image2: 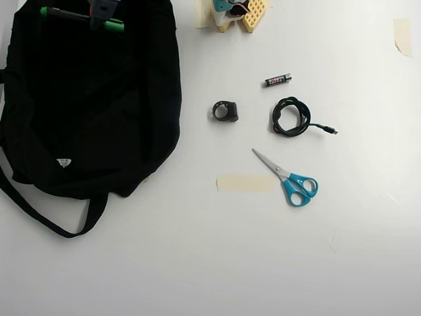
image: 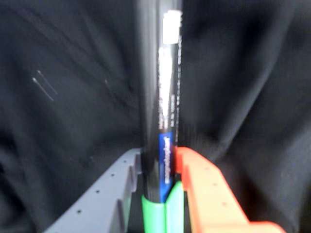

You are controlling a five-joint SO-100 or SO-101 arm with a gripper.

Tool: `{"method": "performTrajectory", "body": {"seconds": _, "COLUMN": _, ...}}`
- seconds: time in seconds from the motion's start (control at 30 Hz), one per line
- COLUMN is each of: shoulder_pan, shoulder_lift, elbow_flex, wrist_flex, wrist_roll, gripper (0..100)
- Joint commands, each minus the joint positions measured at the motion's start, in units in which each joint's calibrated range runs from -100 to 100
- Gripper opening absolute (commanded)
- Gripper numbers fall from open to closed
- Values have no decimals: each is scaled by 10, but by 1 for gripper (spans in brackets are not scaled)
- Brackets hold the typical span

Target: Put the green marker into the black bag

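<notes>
I see the green marker (image: 163,121) pinched tight between my gripper's (image: 163,194) two fingers, over the far left part of the black bag (image2: 92,125). Off to the right on the table lie a battery (image2: 277,80), a cable (image2: 291,117) and scissors (image2: 289,179).

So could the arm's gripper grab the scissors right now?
Probably not yet: the gripper is shut on the green marker over the black bag. The scissors lie uncovered on the table, apart from the coiled cable.
</notes>
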Motion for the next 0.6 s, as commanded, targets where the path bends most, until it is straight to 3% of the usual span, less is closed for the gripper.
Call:
{"method": "performTrajectory", "body": {"seconds": 0.0, "shoulder_pan": 0, "shoulder_lift": 31, "elbow_flex": -20, "wrist_flex": -37, "wrist_roll": -1, "gripper": 2}}
{"method": "performTrajectory", "body": {"seconds": 0.3, "shoulder_pan": -15, "shoulder_lift": 30, "elbow_flex": -27, "wrist_flex": -29, "wrist_roll": 3, "gripper": 34}}
{"method": "performTrajectory", "body": {"seconds": 0.4, "shoulder_pan": -33, "shoulder_lift": 19, "elbow_flex": -30, "wrist_flex": -8, "wrist_roll": 0, "gripper": 28}}
{"method": "performTrajectory", "body": {"seconds": 0.5, "shoulder_pan": -128, "shoulder_lift": 6, "elbow_flex": -36, "wrist_flex": 31, "wrist_roll": -1, "gripper": 23}}
{"method": "performTrajectory", "body": {"seconds": 0.57, "shoulder_pan": -191, "shoulder_lift": -89, "elbow_flex": -37, "wrist_flex": 73, "wrist_roll": -2, "gripper": 17}}
